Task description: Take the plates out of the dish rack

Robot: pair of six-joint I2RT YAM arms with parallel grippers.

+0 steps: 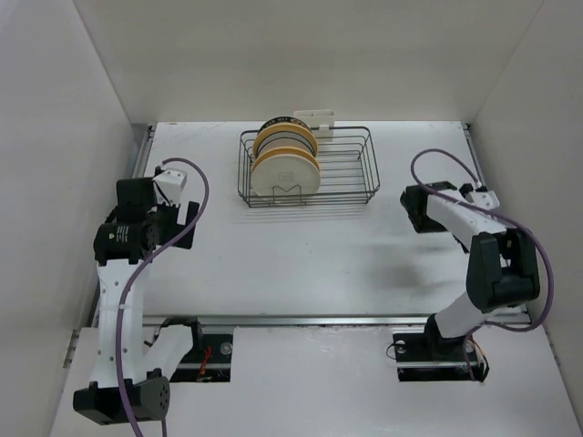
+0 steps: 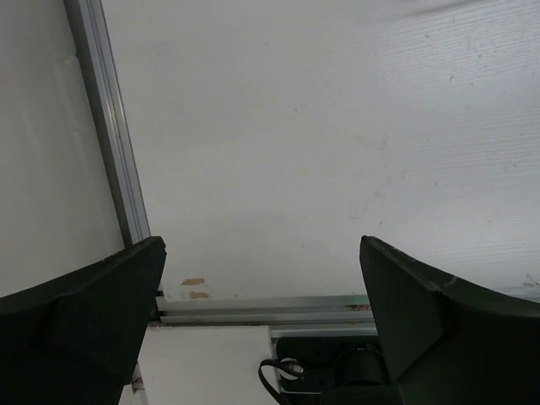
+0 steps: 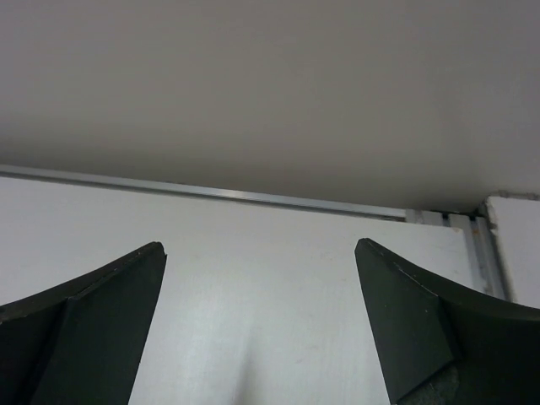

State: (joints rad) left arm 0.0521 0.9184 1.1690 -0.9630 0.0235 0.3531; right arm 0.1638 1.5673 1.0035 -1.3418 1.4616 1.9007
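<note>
The dark wire dish rack (image 1: 342,173) stands at the back middle of the table. Several plates (image 1: 285,171) stand upright on edge in its left end: a cream one in front, yellow ones (image 1: 291,144) behind it, and a dark-rimmed one (image 1: 271,125) at the back. My left gripper (image 1: 185,213) is open and empty, to the left of the rack and nearer the front. My right gripper (image 1: 417,208) is open and empty, to the right of the rack. In the left wrist view (image 2: 261,245) and the right wrist view (image 3: 260,246) the jaws stand wide apart over bare table; neither view shows the rack.
A small white holder (image 1: 314,116) is clipped to the rack's far side. White walls close in the table on the left, back and right. A metal rail (image 2: 110,143) runs along the left edge and another (image 1: 319,320) along the near edge by the arm bases.
</note>
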